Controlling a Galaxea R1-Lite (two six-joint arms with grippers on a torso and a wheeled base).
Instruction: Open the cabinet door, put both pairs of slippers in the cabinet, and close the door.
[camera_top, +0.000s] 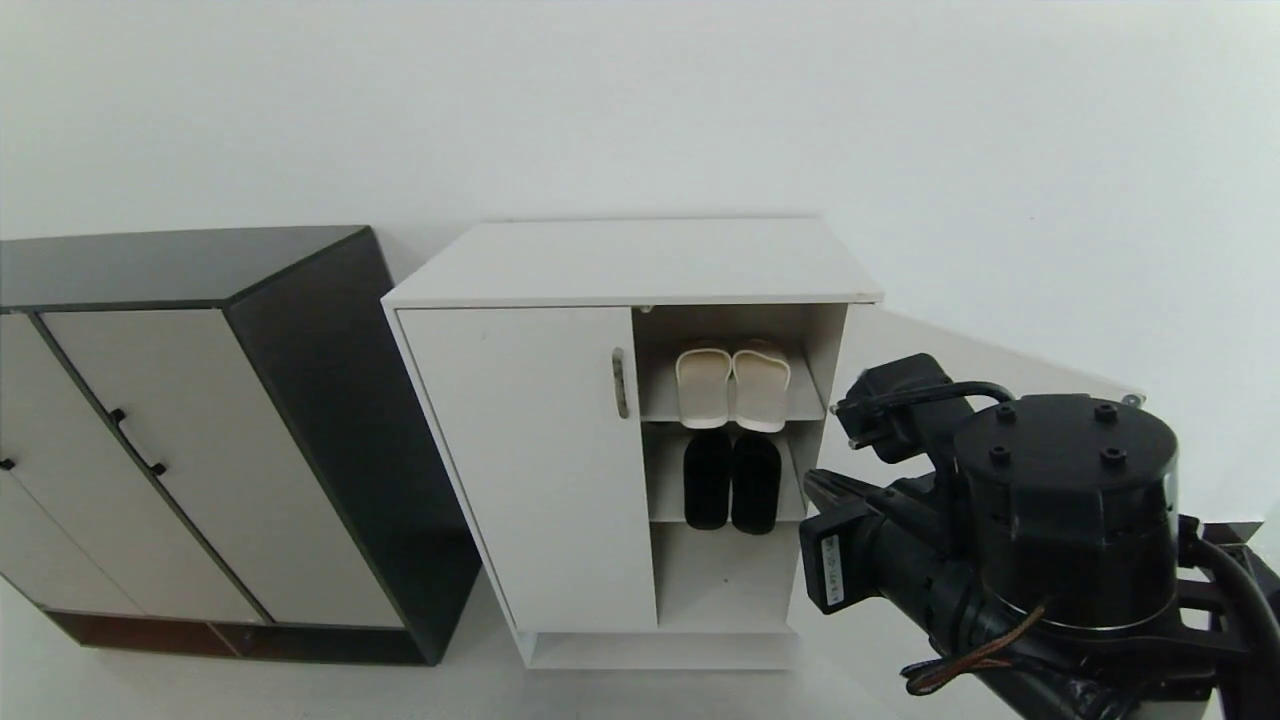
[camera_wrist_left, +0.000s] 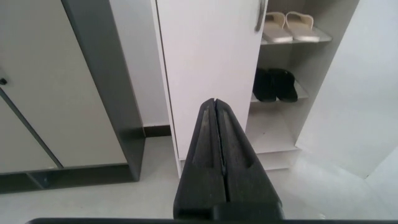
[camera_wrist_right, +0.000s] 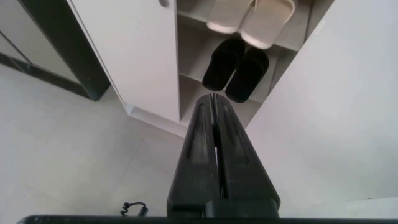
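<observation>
one open door (camera_top: 970, 362) partly behind right arm (camera_top: 1060, 520)

Upper shelf (camera_top: 655, 405) holds white slippers (camera_top: 760, 388); middle shelf (camera_top: 668, 490), black slippers (camera_top: 755, 482).

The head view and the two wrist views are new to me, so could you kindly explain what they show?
This is a two-armed robot. The head view looks down from its head; the black bulk there is its right arm. Each wrist view looks along one arm's gripper: the left gripper and the right gripper, both shut and holding nothing. Before the robot stands a white cabinet with its right door swung open and its left door shut. White slippers lie on the upper shelf, black slippers on the shelf below. A dark cabinet stands to the left of the white one.
</observation>
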